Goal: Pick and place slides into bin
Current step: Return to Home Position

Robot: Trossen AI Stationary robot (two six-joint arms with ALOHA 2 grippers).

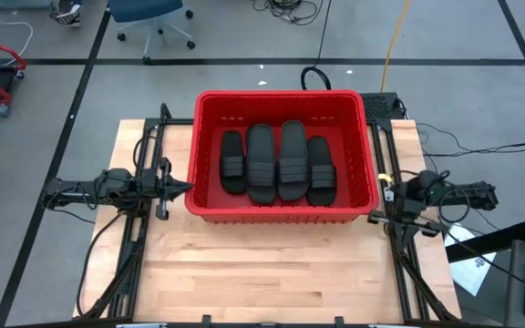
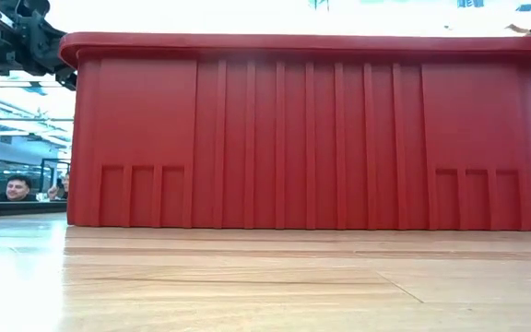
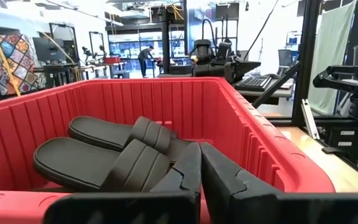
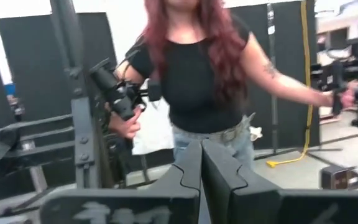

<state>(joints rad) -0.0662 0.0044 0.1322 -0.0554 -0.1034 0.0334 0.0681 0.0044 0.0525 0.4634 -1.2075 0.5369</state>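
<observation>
Red bin [image 1: 281,94] holding black slides [image 1: 292,160]; left gripper [image 1: 182,188], right gripper [image 1: 386,193] flanking it, only the left pointing inward, fingers closed, empty

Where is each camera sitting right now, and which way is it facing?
High: overhead, straight down; bin, slides, left gripper and right gripper flanking it.
Low: table height, facing the bin's wall; arm parts at top corners.
Left wrist: at the bin's rim, looking in past shut fingers.
Right wrist: faces a person in the room, past shut fingers.
Shared: high and left wrist show the slides.
</observation>
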